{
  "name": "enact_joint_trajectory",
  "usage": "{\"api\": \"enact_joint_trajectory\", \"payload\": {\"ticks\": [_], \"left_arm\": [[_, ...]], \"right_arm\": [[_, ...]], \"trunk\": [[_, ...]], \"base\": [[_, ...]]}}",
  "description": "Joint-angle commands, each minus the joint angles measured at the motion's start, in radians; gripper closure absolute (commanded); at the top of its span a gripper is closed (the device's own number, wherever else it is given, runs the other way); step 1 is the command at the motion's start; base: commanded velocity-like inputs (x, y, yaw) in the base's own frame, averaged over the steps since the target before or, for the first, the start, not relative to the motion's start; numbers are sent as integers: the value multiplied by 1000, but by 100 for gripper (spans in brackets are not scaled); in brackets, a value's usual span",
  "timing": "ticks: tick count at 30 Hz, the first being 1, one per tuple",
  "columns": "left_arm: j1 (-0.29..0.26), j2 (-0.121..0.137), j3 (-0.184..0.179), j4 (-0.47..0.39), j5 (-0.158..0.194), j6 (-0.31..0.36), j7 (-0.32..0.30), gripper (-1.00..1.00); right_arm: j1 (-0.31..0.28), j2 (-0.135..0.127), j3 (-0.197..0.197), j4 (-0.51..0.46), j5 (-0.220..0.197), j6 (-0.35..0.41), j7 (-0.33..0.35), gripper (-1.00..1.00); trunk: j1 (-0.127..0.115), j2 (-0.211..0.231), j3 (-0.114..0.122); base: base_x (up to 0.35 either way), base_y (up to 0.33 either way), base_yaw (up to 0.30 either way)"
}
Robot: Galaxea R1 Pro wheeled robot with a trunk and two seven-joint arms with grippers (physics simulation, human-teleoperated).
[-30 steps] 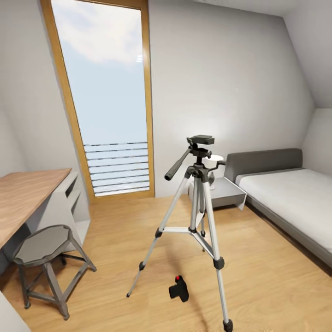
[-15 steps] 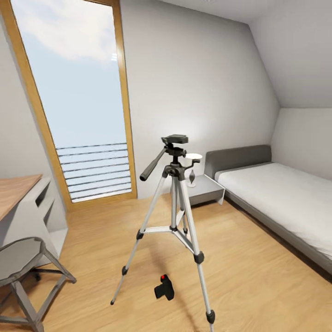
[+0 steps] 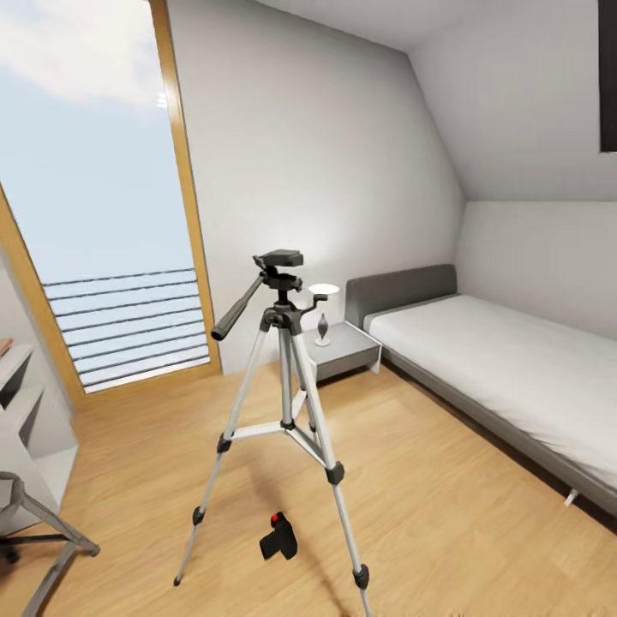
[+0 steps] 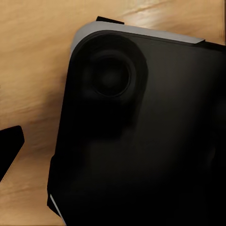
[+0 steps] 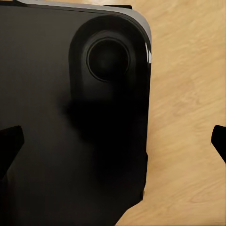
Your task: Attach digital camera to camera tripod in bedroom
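Bedroom w/ pale grey walls, sloped ceiling, light wood plank floor (image 3: 446, 506). Tall window (image 3: 94, 188) w/ wood frame at left of head view, slatted rail low across it. Grey bed (image 3: 506, 368) w/ white mattress along right wall, headboard against back wall; small grey nightstand (image 3: 343, 350) just beside headboard, w/ lit lamp (image 3: 323, 300) on top. Dark panel edge (image 3: 608, 77) high on right wall. Part of stool (image 3: 34, 531) and white shelf unit (image 3: 26, 411) at left edge.

Camera tripod (image 3: 287, 403) upright mid-room, three silver legs spread on floor, black head on top, long black pan handle angling down toward window side. Digital camera (image 3: 278, 538) lying on floor betw. tripod's front legs, red button up, not touching legs, well apart from tripod head.

Left wrist view: black rounded robot body (image 4: 141, 127) w/ grey edge over wood floor; one dark fingertip (image 4: 9, 148) at frame edge. Left gripper: can't tell how far open. Right wrist view: same sort of black body (image 5: 70, 117); right gripper (image 5: 115, 141) fingertips at opposite edges of frame, spread wide, holding nothing.
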Motion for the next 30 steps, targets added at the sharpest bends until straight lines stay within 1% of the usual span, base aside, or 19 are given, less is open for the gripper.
{"api": "enact_joint_trajectory", "payload": {"ticks": [1, 4, 8, 19, 30], "left_arm": [[0, 0, 3, 0, 5, -3, 0, -100], [0, 0, 3, 0, 5, -3, 0, -100], [0, -1, 3, 0, 5, -3, 0, -100], [0, -2, 3, 0, 5, -3, 0, -100], [0, -1, 3, 0, 5, -3, 1, -100]], "right_arm": [[0, 0, 0, 0, 1, -3, 0, -100], [0, 0, 0, 0, 1, -3, 0, -100], [0, 0, 1, 0, 1, -2, 0, -100], [0, -3, 5, 0, 6, -3, 2, -100], [0, 0, 5, 1, 4, -3, -9, -100]], "trunk": [[0, 0, -1], [0, 0, -1], [0, 0, -1], [0, 0, -1], [0, 0, -1]], "base": [[0, 0, -278], [0, 0, -266], [0, 0, -118], [0, 0, -14], [0, 0, 0]]}}
